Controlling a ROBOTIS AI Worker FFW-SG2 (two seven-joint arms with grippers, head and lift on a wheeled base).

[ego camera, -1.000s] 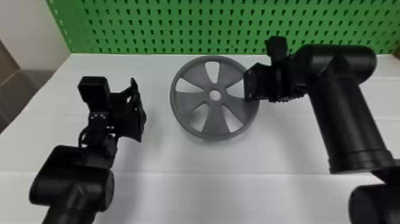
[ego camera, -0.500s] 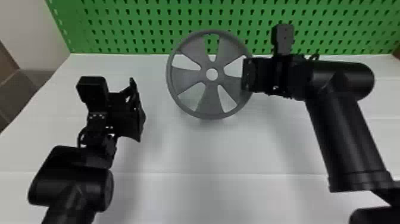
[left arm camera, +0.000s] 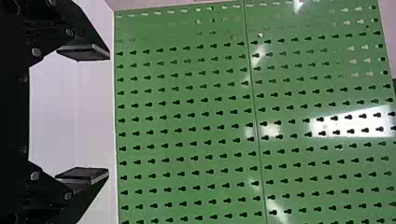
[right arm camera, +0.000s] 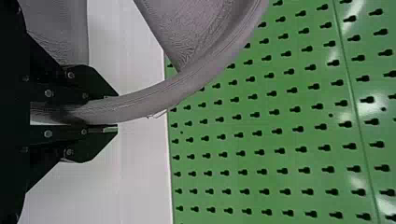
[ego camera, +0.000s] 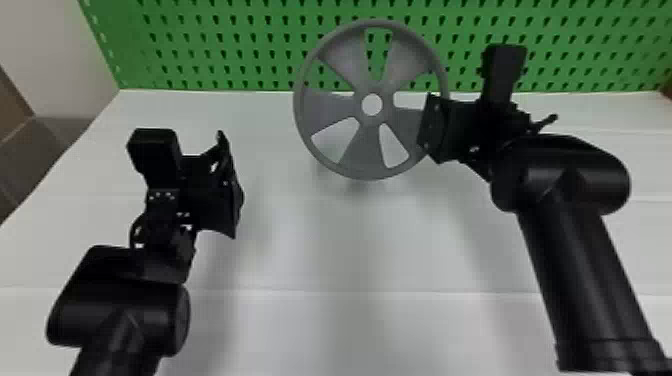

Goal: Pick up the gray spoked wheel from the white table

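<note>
My right gripper [ego camera: 434, 127] is shut on the rim of the gray spoked wheel [ego camera: 372, 155], at the wheel's right side in the head view. The wheel is held up over the back part of the white table [ego camera: 380, 240], its upper part in front of the green board. In the right wrist view the curved rim [right arm camera: 154, 99] of the wheel passes between the fingers of the right gripper [right arm camera: 114, 112]. My left gripper [ego camera: 232, 185] stands apart from the wheel, over the table's left side. The left wrist view has the left gripper [left arm camera: 109, 114] open, nothing between its fingers.
A green perforated board [ego camera: 240, 50] stands along the table's back edge. A light wall [ego camera: 45, 50] and a brown surface [ego camera: 40, 150] lie beyond the table's left edge.
The right gripper has raised the wheel off the table, and the wheel now looks larger and higher in the head view. The left arm has stayed almost still.
</note>
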